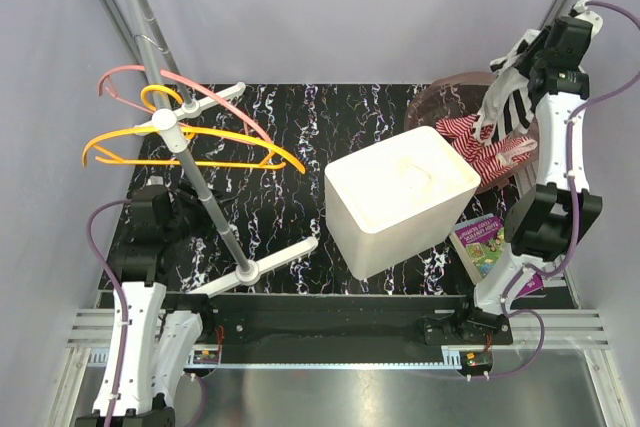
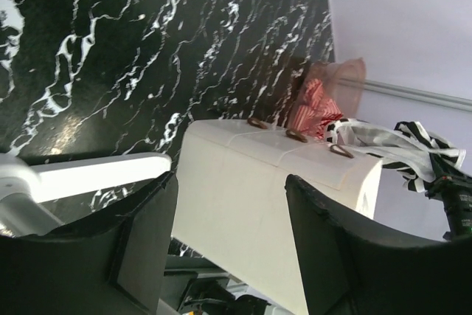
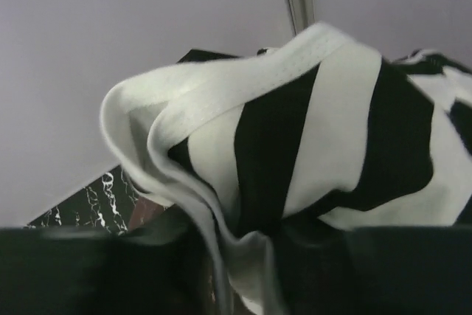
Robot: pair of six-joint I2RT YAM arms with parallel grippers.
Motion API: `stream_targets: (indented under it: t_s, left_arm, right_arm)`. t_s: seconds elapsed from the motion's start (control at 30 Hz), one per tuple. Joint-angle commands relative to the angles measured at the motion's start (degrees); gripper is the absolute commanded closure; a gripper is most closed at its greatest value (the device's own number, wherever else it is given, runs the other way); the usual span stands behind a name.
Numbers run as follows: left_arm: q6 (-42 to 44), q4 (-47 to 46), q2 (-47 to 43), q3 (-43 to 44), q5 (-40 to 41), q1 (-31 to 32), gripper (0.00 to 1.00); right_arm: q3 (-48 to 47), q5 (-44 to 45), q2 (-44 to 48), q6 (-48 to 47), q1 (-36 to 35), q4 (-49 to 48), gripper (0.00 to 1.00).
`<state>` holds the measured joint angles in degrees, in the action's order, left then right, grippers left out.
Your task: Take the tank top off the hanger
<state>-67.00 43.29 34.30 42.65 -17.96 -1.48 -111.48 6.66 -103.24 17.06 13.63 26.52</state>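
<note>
I have the striped tank top (image 1: pixel 503 115) pinched in my right pincer (image 3: pixel 243 260) at the desk's two o'clock, above the pink basket (image 1: pixel 445 93), well apart from my open left pincer (image 2: pixel 230 197).

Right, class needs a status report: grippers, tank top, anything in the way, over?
Left gripper open, empty. Tank top off the hangers, bunched at right gripper, jaws hidden by cloth. White bin mid-table, between the arms.

The white bin (image 1: pixel 400 197) and rack pole (image 1: pixel 208 202) with hangers (image 1: pixel 245 139) flank an open strip of table (image 1: pixel 295 117).
</note>
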Motion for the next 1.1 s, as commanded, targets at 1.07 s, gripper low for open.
stream_targets:
  t_s: [1.07]
  left_arm:
    - [10.1,2.4,3.1,3.5,0.5,1.2,0.33]
  right_arm:
    - [-2.4,1.0,17.1,9.9,-15.2,35.9,0.00]
